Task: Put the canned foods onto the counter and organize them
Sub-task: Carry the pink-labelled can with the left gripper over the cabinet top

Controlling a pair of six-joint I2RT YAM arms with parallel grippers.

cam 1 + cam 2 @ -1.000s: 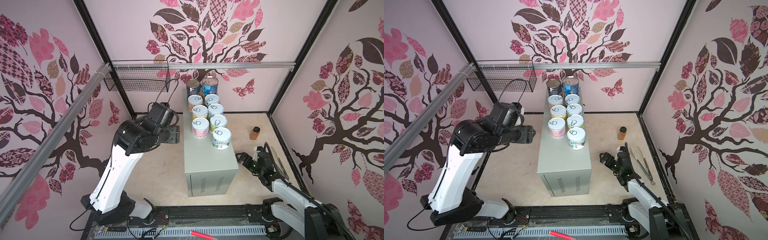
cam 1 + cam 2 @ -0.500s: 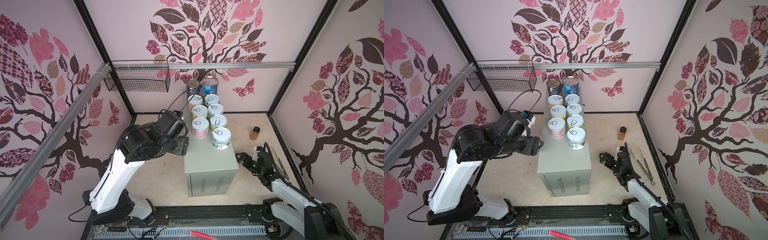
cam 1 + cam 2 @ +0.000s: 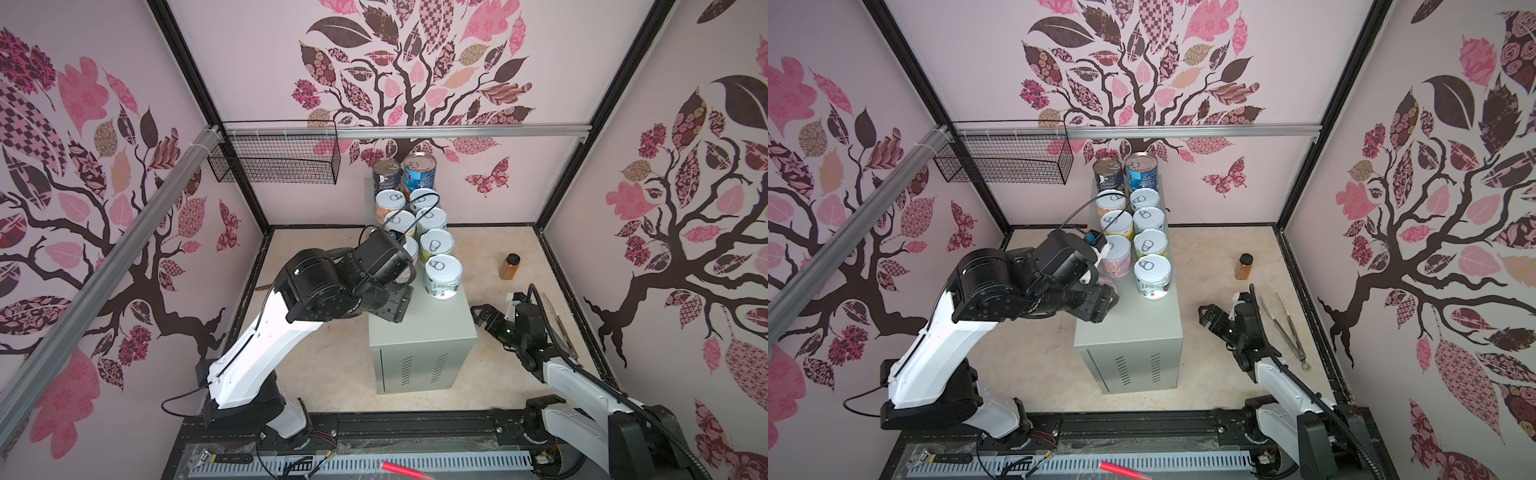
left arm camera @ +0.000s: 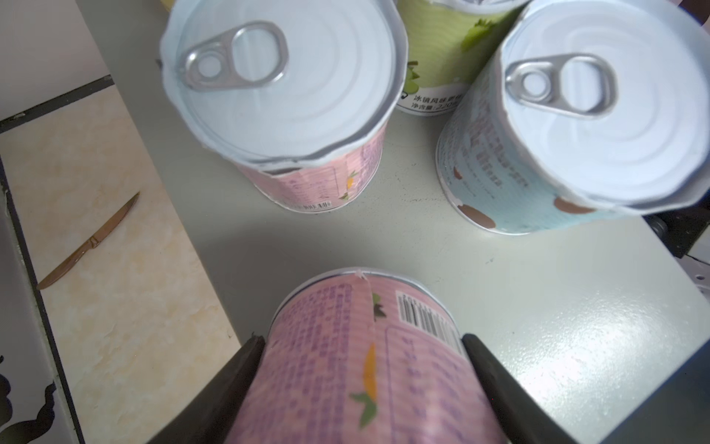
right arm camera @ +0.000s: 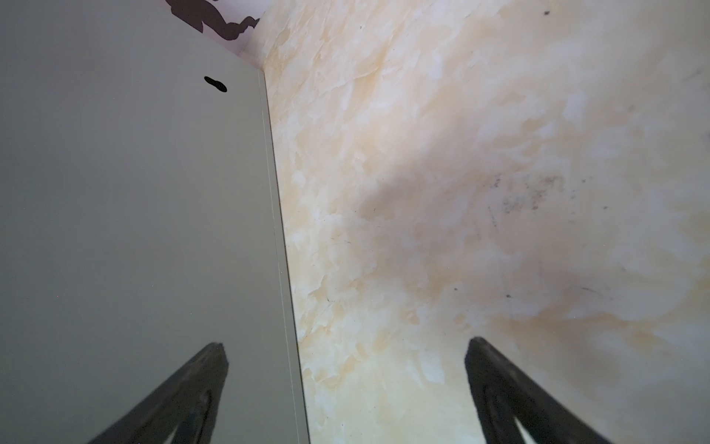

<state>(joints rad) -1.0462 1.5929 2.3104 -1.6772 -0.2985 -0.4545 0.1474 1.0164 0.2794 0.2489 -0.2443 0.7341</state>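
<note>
The counter is a grey box in the middle of the floor. Several canned foods stand on it in two rows, with two tall tins at the back and short white-lidded ones in front. My left gripper is shut on a pink-labelled can, held tilted just above the counter's bare top. It hangs in front of another pink can, beside a pale blue one. My right gripper is open and empty, low beside the counter's right wall.
An amber jar stands on the floor right of the counter. Metal tongs lie by the right wall. A brown knife lies on the floor left of the counter. A wire basket hangs at the back left.
My left arm has swung right with the pink can, from beside the counter's left wall to over its top. The right arm has not moved.
</note>
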